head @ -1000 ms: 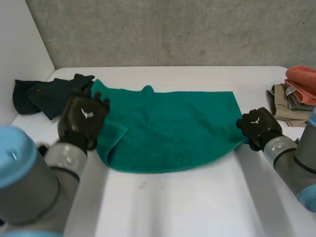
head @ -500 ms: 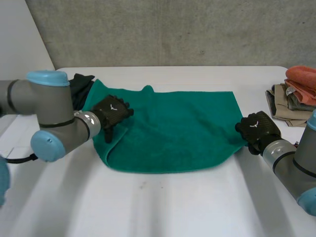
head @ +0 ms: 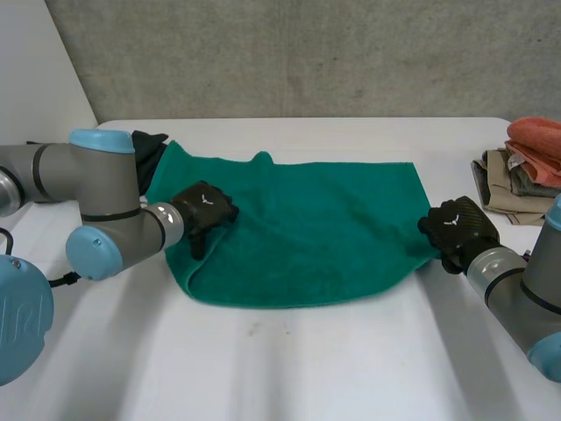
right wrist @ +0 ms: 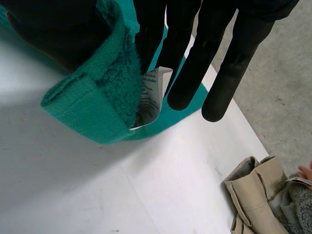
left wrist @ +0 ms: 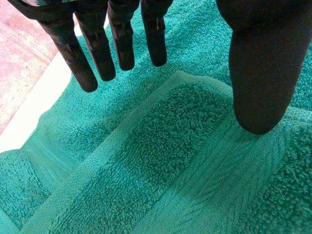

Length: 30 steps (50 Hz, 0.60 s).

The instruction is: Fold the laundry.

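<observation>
The green towel (head: 316, 228) lies spread flat mid-table (head: 333, 360). At its 9 o'clock edge the left hand (head: 203, 210) rests on a turned-over flap, fingers (left wrist: 124, 44) straight and holding nothing. At about 4 o'clock the right hand (head: 456, 226) pinches the towel's corner, its white label (right wrist: 150, 92) showing beside the fingers. Folded clothes (head: 521, 171) sit at the towel's 2 o'clock.

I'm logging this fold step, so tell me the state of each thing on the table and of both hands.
green towel: spread out, left edge folded over, right near corner lifted.
left hand: open, fingers straight over the folded edge.
right hand: shut on the green towel's corner.
care label: hanging at the pinched corner.
dark garment: crumpled, unfolded.
pile of clothes: folded, stacked.
</observation>
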Tool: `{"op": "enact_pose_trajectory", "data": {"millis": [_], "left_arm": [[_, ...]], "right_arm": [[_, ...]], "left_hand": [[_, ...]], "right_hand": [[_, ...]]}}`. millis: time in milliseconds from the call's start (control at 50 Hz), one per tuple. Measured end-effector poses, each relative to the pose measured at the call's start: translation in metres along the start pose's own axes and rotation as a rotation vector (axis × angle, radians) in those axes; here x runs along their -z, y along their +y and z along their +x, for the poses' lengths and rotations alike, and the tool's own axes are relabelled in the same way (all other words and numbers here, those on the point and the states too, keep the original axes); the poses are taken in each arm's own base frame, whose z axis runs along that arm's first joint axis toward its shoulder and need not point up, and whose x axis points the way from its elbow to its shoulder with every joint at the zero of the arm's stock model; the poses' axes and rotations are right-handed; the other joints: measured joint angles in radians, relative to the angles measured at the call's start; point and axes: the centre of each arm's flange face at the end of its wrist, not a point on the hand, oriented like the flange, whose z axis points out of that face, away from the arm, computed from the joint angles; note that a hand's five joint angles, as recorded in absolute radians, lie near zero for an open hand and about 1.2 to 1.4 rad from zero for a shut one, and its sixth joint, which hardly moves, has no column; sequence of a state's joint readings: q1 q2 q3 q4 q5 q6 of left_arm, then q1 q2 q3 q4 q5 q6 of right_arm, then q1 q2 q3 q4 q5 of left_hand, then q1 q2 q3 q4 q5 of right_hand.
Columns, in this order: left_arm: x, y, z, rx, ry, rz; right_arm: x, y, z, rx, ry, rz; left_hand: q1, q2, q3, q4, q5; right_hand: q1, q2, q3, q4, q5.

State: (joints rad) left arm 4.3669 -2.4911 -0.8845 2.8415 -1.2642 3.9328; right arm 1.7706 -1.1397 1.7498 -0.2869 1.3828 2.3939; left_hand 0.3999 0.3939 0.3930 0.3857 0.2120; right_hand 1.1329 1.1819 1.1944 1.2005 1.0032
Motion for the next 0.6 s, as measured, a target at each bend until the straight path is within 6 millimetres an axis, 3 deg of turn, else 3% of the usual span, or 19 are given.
{"op": "enact_pose_trajectory", "data": {"millis": [180,200,220,260,280,300,500,600], "left_arm": [[-0.001,0.002,0.000,-0.001,-0.002,-0.005],[-0.001,0.003,0.000,-0.001,0.000,-0.007],[-0.002,0.003,0.001,-0.001,0.001,-0.007],[-0.002,0.003,0.001,0.000,0.003,-0.008],[-0.002,0.003,0.002,0.000,0.004,-0.008],[-0.002,0.003,0.002,0.000,0.004,-0.008],[0.008,-0.003,-0.014,0.005,-0.043,-0.001],[0.034,-0.013,-0.035,0.018,-0.122,-0.021]], "right_arm": [[0.000,0.000,-0.001,0.001,-0.004,0.000],[0.001,0.000,-0.001,0.001,-0.004,0.000],[0.001,0.000,-0.001,0.001,-0.004,-0.001],[0.000,0.000,-0.001,0.001,-0.004,-0.001],[0.000,0.000,-0.001,0.001,-0.004,-0.001],[0.000,0.000,-0.001,0.001,-0.003,-0.001],[-0.001,-0.001,0.003,0.001,0.010,-0.003],[0.005,-0.006,0.020,0.011,0.047,-0.014]], "left_hand": [[0.045,0.054,0.050,0.055,0.058],[0.246,0.237,0.222,0.231,0.230],[0.246,0.237,0.222,0.231,0.230],[0.574,0.549,0.529,0.540,0.534],[0.574,0.549,0.529,0.540,0.534],[0.729,0.713,0.709,0.723,0.715],[0.738,0.800,0.792,0.811,0.768],[0.738,0.800,0.792,0.811,0.768]], "right_hand": [[0.000,0.000,0.000,0.000,0.000],[0.000,0.000,0.000,0.000,0.000],[0.000,0.000,0.000,0.000,0.000],[0.000,0.000,0.000,0.000,0.000],[0.000,0.000,0.000,0.000,0.000],[0.000,0.000,0.000,0.000,0.000],[0.000,0.000,0.000,0.000,0.000],[0.000,0.000,0.000,0.000,0.000]]}}
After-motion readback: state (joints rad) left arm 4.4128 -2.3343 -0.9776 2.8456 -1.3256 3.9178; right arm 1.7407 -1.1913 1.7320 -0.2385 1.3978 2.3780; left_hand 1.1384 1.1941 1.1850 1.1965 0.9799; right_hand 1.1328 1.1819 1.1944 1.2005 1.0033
